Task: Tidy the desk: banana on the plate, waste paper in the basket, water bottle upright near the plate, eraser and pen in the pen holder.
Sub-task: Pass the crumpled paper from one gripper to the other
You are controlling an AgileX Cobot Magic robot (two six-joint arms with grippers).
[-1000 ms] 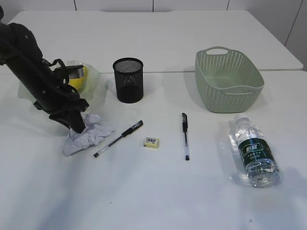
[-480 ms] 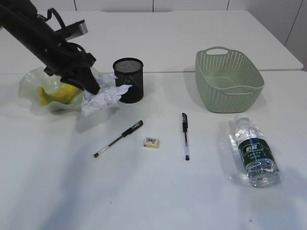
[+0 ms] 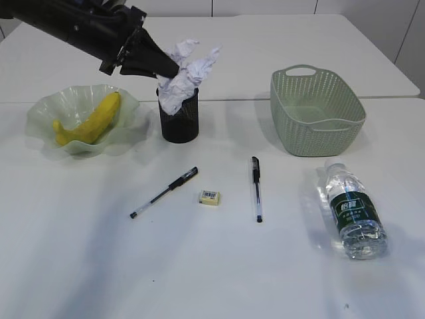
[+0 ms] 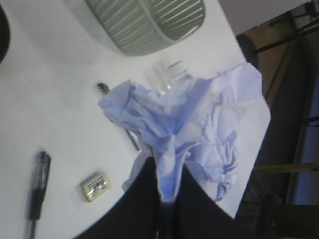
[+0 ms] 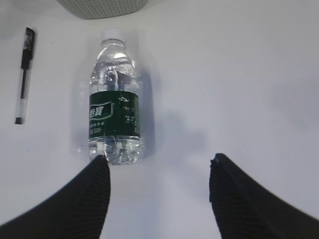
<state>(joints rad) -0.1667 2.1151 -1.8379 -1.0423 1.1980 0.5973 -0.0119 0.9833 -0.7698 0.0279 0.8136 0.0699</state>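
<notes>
Above the black mesh pen holder [image 3: 178,118], high off the worktop [image 3: 219,266], carrying the waste paper [image 3: 187,72], pinched by one crumpled end in the tightly pressed-together left claw [image 3: 171,69]. Hanging with the loose bulk down at the mouth of the holder, maybe touching it; cannot tell for sure. Not the right container here: must go on to the green basket [image 3: 312,141], well apart on the right side. To do this well, better to lift a little first, to clear the rim of the holder with the hanging tail and not to tip it or leave paper inside. Then to travel across at that height, without dragging over anything. To stop only over the middle of the basket, not over its rim, given the uneven fall of such light paper. To lower a bit into the opening before spreading the claw, then to wait one moment, because of possible clinging to a finger. No loosening on the way: only a thin pinch, judging from the left wrist view. As for the right claw [image 5: 159,167]: spread wide, holding nothing, hovering high up and well away from the lying water bottle [image 5: 113,112]. Better to hold it quiet there, away from the path to the basket. Already done, by the look: banana [image 3: 89,123] on the plate [image 3: 38,109].
</notes>
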